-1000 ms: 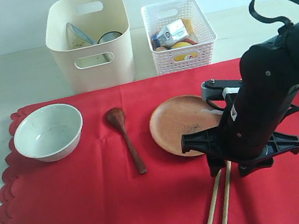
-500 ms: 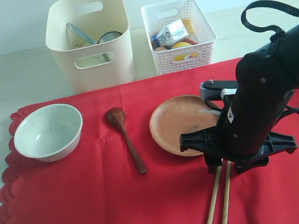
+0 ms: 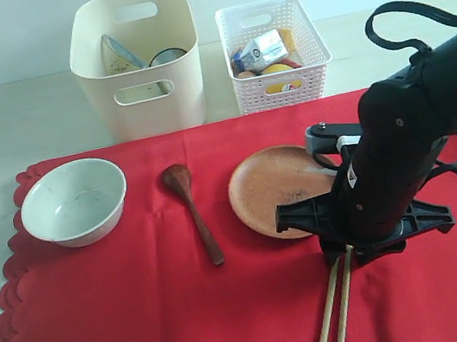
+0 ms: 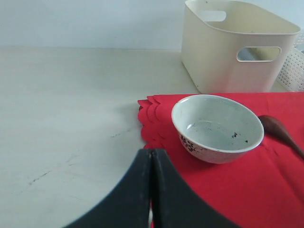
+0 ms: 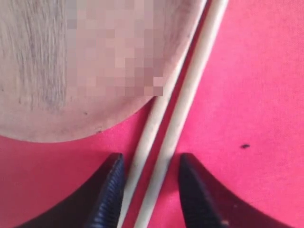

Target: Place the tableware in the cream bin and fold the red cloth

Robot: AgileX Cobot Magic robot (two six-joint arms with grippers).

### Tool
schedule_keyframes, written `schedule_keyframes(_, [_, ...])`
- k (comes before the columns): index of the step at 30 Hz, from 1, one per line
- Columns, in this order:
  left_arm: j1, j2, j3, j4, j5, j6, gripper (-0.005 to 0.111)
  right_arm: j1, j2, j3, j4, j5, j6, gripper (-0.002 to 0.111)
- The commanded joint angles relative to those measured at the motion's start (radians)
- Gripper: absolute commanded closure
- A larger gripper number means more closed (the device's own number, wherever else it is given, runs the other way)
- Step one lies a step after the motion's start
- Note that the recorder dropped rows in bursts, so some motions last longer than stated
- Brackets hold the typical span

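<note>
Two wooden chopsticks [image 3: 336,302] [image 5: 175,109] lie side by side on the red cloth [image 3: 132,327] [image 5: 256,95], next to the round wooden plate [image 3: 270,186] [image 5: 38,71]. My right gripper [image 5: 149,161] stands low over them, open, one finger on each side of the pair. The pale bowl [image 3: 74,201] [image 4: 216,126] and dark wooden spoon [image 3: 193,212] rest on the cloth to the left. Behind the cloth stands the cream bin [image 3: 146,97] [image 4: 223,61], with a steel cup [image 3: 167,56] inside. My left gripper [image 4: 151,152] is shut and empty, over bare table short of the bowl.
A white lattice basket [image 3: 280,83] holding food items stands right of the cream bin. The right arm's black body hides the cloth right of the plate. Pale tabletop [image 4: 71,104] surrounds the cloth's scalloped left edge.
The right arm has sunk lower over the chopsticks and its jaws have narrowed around them. The two sticks now lie closer together. The left gripper's figure has not changed.
</note>
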Motion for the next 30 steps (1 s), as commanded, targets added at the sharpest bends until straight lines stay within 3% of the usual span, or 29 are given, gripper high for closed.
schedule_keyframes(1, [-0.006, -0.005, 0.002, -0.006, -0.009, -0.006, 0.107, 0.001, 0.043, 0.01, -0.036, -0.001, 0.0, 0.076])
schedule_keyframes(13, [-0.006, -0.005, 0.002, -0.006, -0.009, -0.006, 0.107, 0.001, 0.005, 0.01, -0.097, 0.099, -0.002, 0.079])
schedule_keyframes(21, [-0.006, -0.005, 0.002, -0.006, -0.009, -0.006, 0.107, 0.001, -0.002, 0.01, -0.12, 0.171, -0.002, 0.098])
schedule_keyframes(30, [-0.006, -0.005, 0.002, -0.006, -0.009, -0.006, 0.107, 0.001, -0.002, 0.01, -0.158, 0.196, -0.002, 0.099])
